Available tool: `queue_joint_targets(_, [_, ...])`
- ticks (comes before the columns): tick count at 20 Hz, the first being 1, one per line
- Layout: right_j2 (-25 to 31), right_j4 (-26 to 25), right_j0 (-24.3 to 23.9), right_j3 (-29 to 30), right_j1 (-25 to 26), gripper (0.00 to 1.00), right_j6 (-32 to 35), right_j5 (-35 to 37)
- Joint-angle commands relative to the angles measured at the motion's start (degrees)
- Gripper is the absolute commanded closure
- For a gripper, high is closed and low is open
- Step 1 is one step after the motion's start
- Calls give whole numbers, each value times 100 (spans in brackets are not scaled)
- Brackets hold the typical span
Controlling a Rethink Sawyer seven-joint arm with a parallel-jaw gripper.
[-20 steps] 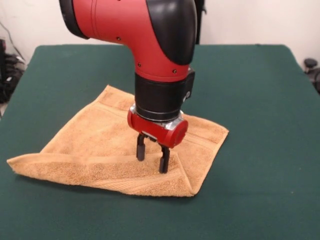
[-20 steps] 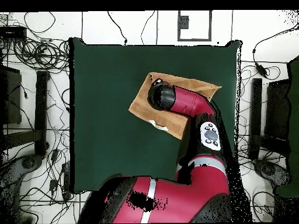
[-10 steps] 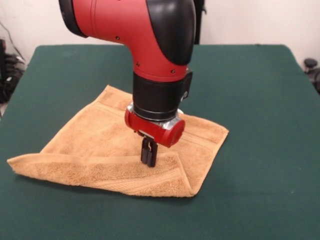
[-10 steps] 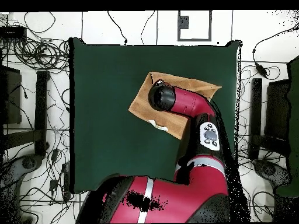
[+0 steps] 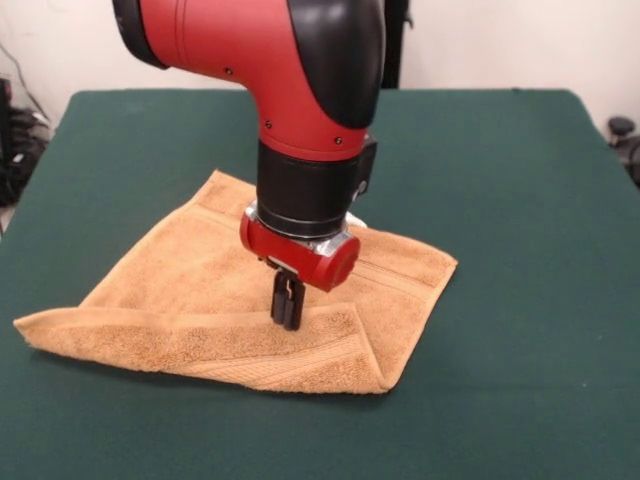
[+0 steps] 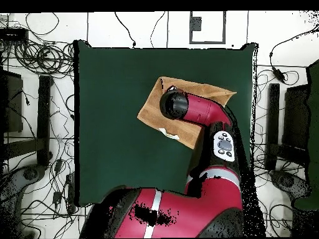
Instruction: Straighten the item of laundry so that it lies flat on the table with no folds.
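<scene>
**Status.** Gripper [image 5: 287,318]: fingers drawn together, tips down in the pile of the towel [image 5: 190,285], apparently pinching cloth at the inner edge of the doubled-over strip [image 5: 250,352]. Amount of cloth caught between the fingers: not visible. Towel location: on the table [image 5: 520,300], left of centre in the front view and well clear of every table edge. Near side folded back onto itself, far corners lying flat. Overhead view: gripper hidden under the arm [image 6: 205,115], towel [image 6: 151,107] showing on both sides of it.

**Hazards.**
- Thin pinch. Likely slips free of the terry loops once pulled and leaves the fold in place.
- Deep pinch through both layers. Drags the whole towel across the cloth-like top without opening the fold.
- Pull in the wrong direction. Toward the far side, rolls the strip further over. Sideways, adds a fresh diagonal crease near the right corner [image 5: 445,265].
- Pull too low. Bunches cloth ahead of the fingertips and may snag the table covering.
- Lift too high. Raises the flat portion and lets it drop back wrinkled.

**Precaution.** Check that only the upper layer rises before drawing the strip toward the near table edge.
</scene>
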Motion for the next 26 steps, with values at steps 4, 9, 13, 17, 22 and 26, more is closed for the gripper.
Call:
queue_joint_targets(4, [284, 215, 228, 414, -293, 100, 914, 73])
queue_joint_targets(9, [279, 215, 281, 572, -381, 100, 961, 83])
queue_joint_targets(13, [352, 160, 287, 626, -426, 0, 905, -71])
queue_joint_targets(17, [490, 425, 221, 745, -419, 0, 1122, 176])
queue_joint_targets(22, [539, 564, 208, 841, -344, 0, 1213, 46])
queue_joint_targets(26, [511, 665, 256, 897, -284, 0, 1291, -69])
